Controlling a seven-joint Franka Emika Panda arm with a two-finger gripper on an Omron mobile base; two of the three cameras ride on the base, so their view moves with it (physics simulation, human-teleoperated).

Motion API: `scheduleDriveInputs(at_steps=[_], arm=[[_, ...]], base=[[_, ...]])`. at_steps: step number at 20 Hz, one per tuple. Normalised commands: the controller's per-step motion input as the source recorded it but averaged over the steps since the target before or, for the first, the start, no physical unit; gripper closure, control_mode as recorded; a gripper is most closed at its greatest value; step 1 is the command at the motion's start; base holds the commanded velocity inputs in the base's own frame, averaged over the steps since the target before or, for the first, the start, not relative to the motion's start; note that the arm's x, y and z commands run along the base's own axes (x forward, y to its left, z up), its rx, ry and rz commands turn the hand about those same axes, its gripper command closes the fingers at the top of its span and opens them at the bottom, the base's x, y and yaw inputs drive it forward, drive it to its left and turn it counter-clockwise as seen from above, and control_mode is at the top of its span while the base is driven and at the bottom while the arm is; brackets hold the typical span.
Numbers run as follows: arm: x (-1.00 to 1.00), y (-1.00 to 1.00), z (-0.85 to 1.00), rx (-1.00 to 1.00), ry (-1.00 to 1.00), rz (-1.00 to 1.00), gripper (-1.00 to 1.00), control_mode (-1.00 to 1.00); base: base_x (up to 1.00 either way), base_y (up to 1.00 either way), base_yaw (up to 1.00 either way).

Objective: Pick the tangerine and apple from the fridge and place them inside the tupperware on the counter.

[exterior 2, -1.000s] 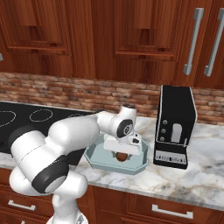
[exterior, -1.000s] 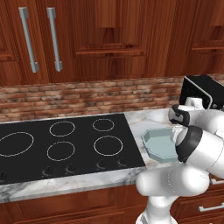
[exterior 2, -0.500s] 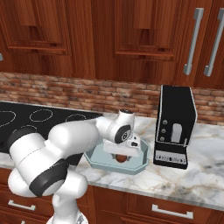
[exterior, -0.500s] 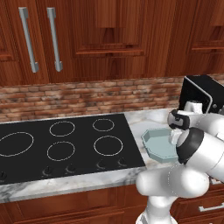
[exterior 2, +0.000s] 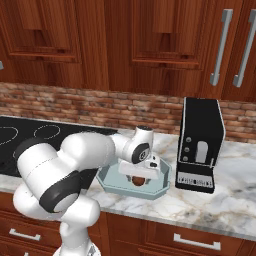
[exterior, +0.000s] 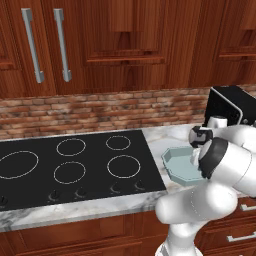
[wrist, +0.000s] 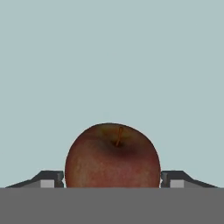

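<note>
Apple (wrist: pixel 112 156) sits between the jaws, over tupperware (exterior 2: pixel 112 182).

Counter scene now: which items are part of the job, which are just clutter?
Job:
- apple, between the claw fingertips, over the tupperware
- tupperware, on the counter

Just there:
- black cooktop
- black coffee machine, right of the tupperware
- upper cabinets
- brick backsplash
</note>
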Motion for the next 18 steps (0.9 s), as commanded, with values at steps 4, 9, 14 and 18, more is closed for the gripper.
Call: scheduleDriveInputs(at_steps=[4, 9, 14, 18], arm=[[-0.02, 0.00, 0.00, 0.00, -0.03, 0.00, -1.00, -1.00], [-0.19, 0.01, 0.04, 0.00, -0.03, -0.01, -1.00, -1.00], [-0.39, 0.02, 0.16, 0.00, 0.00, -0.01, -1.00, -1.00], [-0.51, 0.10, 0.34, 0.00, 0.00, -0.09, -1.00, -1.00]], base=[[0.00, 0.00, 0.00], [0.00, 0.00, 0.00], [0.00, 0.00, 0.00], [0.00, 0.00, 0.00]])
